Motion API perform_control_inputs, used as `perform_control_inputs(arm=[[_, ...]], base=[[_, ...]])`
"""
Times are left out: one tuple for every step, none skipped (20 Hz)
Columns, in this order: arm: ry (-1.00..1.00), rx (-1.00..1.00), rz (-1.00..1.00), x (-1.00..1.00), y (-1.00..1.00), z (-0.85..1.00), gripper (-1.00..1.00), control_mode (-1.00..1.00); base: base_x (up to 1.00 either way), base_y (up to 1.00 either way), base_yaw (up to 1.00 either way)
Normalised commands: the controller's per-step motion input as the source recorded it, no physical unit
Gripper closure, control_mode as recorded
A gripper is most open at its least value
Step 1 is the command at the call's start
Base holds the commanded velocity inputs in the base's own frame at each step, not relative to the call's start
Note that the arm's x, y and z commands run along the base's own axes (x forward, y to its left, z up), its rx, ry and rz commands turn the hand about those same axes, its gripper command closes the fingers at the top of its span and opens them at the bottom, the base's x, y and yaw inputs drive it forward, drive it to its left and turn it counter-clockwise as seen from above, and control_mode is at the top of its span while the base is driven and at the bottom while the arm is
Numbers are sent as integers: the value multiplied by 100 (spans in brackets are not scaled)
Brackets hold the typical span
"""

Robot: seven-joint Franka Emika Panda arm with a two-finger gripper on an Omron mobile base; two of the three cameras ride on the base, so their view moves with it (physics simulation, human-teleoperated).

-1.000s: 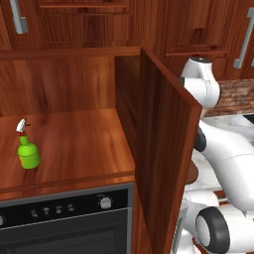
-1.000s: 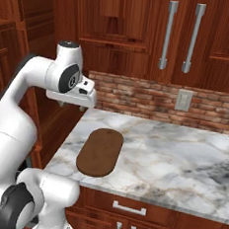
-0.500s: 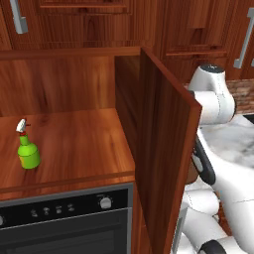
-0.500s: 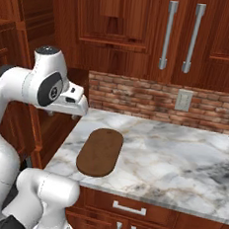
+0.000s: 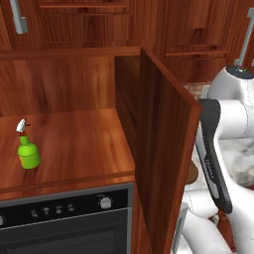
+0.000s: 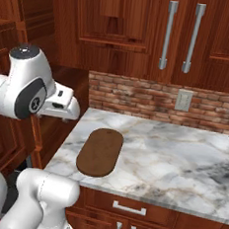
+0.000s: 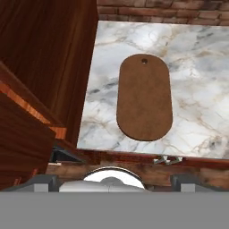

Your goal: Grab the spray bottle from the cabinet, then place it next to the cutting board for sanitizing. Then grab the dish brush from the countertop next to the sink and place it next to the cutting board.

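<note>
Fingers (image 7: 190, 182) are spread wide apart with nothing between them, so they're open and empty. The hand view looks down from up high at the cutting board (image 7: 144, 96), which lies flat on the marble surface (image 7: 197, 67) with its hanging hole at the end toward the brick backsplash (image 7: 147, 9).

The spray bottle (image 5: 28, 151) is well away from all that. In the left base view it stands upright on the wooden shelf (image 5: 79, 144) inside the cabinet (image 5: 59, 79), over at the shelf's left side near the front edge, nozzle on top. The cabinet door (image 5: 163, 149) is swung open toward the camera and sits between the bottle and the arm. A black oven (image 5: 64, 223) with a knob sits right under the shelf.

In the right base view the board (image 6: 100, 151) lies near the left end of the surface (image 6: 181, 162), close to the front edge, and there's a wall outlet (image 6: 183, 99) in the brick.
</note>
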Motion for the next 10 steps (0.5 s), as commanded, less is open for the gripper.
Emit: perform_control_inputs(arm=[[-23, 0, 0, -37, 0, 17, -100, -100], [-29, -1, 0, -34, 0, 15, -100, -100], [-33, -4, 0, -33, 0, 14, -100, -100], [-34, -6, 0, -29, 0, 14, -100, -100], [-34, -6, 0, -27, 0, 11, -100, -100], [-36, -6, 0, -26, 0, 12, -100, -100], [-37, -5, 0, -28, 0, 9, -100, -100], [-35, -5, 0, -24, 0, 11, -100, -100], [-34, -3, 0, -23, 0, 10, -100, -100], [-32, -1, 0, -23, 0, 9, -100, -100]], base=[[0, 0, 0], [0, 0, 0], [0, 0, 0], [0, 0, 0], [0, 0, 0], [0, 0, 0], [0, 0, 0], [0, 0, 0], [0, 0, 0], [0, 0, 0]])
